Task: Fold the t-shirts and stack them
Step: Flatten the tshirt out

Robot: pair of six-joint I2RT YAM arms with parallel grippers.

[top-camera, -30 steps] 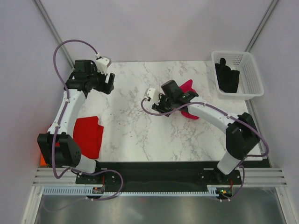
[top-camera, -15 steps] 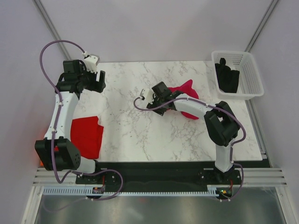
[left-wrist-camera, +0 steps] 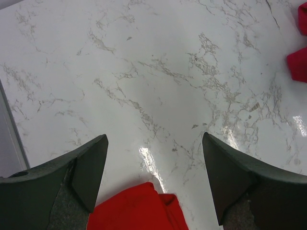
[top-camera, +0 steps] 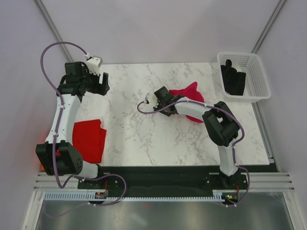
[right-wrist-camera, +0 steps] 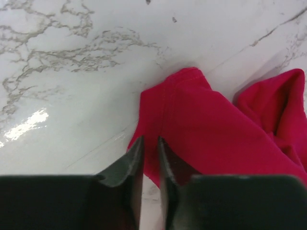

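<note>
A crumpled raspberry-crimson t-shirt [top-camera: 189,98] lies right of the table's middle. My right gripper [top-camera: 160,103] is at its left edge. In the right wrist view that gripper [right-wrist-camera: 150,140] has its jaws nearly together, pinching a fold at the edge of the crimson t-shirt [right-wrist-camera: 211,124]. A folded brighter red t-shirt [top-camera: 88,139] lies at the left edge of the table. My left gripper [top-camera: 98,84] hangs wide open above the far left of the table. In the left wrist view the left gripper [left-wrist-camera: 153,139] holds nothing, with the red t-shirt [left-wrist-camera: 136,211] below it.
A white lattice basket [top-camera: 259,72] at the far right holds a dark bundle [top-camera: 233,79]. Something orange [top-camera: 44,163] shows beside the left arm's base, off the table edge. Bare marble tabletop [top-camera: 139,129] lies between the two shirts.
The right gripper moved left to the crimson t-shirt's left edge and narrowed its jaws onto the cloth. The left arm swung a little left and back, then held still.
</note>
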